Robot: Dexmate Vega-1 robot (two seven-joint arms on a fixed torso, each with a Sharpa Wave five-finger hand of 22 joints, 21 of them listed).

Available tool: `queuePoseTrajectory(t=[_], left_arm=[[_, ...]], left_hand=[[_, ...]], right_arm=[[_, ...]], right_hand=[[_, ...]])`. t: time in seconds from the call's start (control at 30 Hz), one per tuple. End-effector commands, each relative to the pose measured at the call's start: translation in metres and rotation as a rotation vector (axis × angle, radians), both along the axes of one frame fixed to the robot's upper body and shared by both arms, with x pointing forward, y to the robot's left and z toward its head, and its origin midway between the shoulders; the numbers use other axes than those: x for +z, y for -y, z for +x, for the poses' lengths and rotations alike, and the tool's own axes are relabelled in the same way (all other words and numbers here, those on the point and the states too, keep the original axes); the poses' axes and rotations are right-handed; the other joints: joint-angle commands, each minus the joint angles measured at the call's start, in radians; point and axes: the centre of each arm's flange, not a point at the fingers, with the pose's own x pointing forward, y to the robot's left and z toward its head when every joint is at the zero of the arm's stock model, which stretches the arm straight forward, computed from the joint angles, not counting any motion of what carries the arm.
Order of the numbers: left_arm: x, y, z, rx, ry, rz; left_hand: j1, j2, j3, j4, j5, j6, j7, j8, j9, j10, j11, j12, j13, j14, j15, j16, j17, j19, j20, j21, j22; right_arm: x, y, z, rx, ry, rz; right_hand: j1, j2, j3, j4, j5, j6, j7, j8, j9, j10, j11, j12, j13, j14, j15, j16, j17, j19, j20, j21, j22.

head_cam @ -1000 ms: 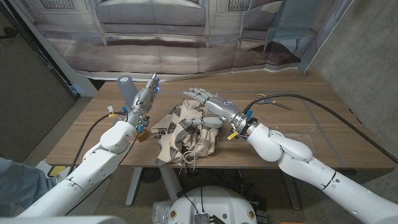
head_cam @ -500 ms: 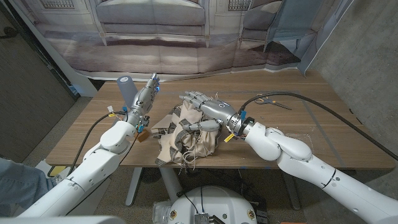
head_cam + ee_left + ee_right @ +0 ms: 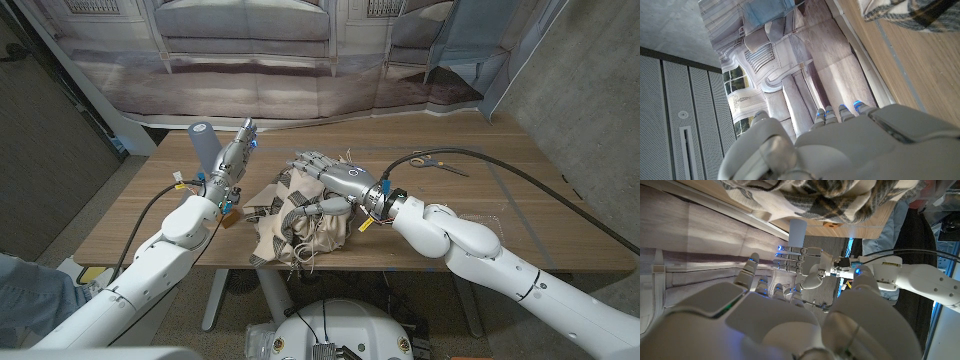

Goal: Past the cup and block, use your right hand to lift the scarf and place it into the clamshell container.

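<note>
Underneath — right hand over scarf

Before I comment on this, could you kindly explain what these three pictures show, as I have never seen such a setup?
This is a robot with two arms, each ending in a hand with fingers, standing at a wooden table. The wide picture looks down from its head; the other two come from cameras on its wrists and appear turned around. The right hand is over a crumpled checked scarf, fingers spread on the cloth; whether it grips it yet I cannot tell. The left hand is raised beside a grey cup, holding nothing. Scissors lie farther along the table, and a clear container sits partly hidden behind the right arm.
</note>
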Motion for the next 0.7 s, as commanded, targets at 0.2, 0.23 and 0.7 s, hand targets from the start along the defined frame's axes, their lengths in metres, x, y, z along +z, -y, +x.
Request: queuePoseTrajectory(t=[0.2, 0.23, 0.7], left_arm=[[0.001, -0.001, -0.003, 0.014, -0.007, 0.009], [0.001, -0.001, -0.003, 0.019, -0.005, 0.005], [0.0, -0.003, -0.002, 0.021, -0.014, 0.003]], left_hand=[[0.016, 0.003, -0.011, 0.0, -0.004, 0.007, -0.002, -0.005, 0.004, 0.003, 0.006, -0.001, 0.003, -0.007, 0.007, -0.003, 0.004, -0.1, 0.012, 0.001, 0.004], [0.016, 0.003, -0.011, 0.0, -0.004, 0.006, -0.001, -0.005, 0.004, 0.002, 0.006, -0.001, 0.003, -0.007, 0.008, -0.003, 0.004, -0.101, 0.012, 0.001, 0.004], [0.017, 0.004, -0.015, 0.001, -0.005, 0.004, -0.001, -0.006, 0.004, -0.006, 0.016, -0.005, 0.003, -0.011, 0.013, -0.004, 0.005, -0.103, 0.013, 0.0, 0.004]], right_arm=[[-0.004, -0.003, 0.008, -0.044, -0.017, -0.062], [-0.004, -0.003, 0.008, -0.045, -0.017, -0.065], [-0.006, -0.007, 0.014, -0.059, -0.02, -0.122]], right_hand=[[0.007, -0.007, -0.004, -0.001, 0.011, 0.019, -0.007, 0.008, 0.003, 0.009, 0.007, 0.008, 0.003, -0.001, 0.013, 0.008, 0.004, -0.01, 0.006, -0.006, 0.003], [0.007, -0.007, -0.005, -0.001, 0.012, 0.022, -0.01, 0.009, 0.003, 0.01, 0.008, 0.009, 0.003, -0.002, 0.012, 0.008, 0.004, -0.01, 0.006, -0.005, 0.003], [0.01, -0.012, -0.013, 0.0, 0.028, 0.045, -0.017, 0.015, 0.003, 0.036, -0.006, 0.021, 0.002, 0.01, -0.004, 0.012, 0.004, -0.002, 0.005, 0.001, 0.004]])
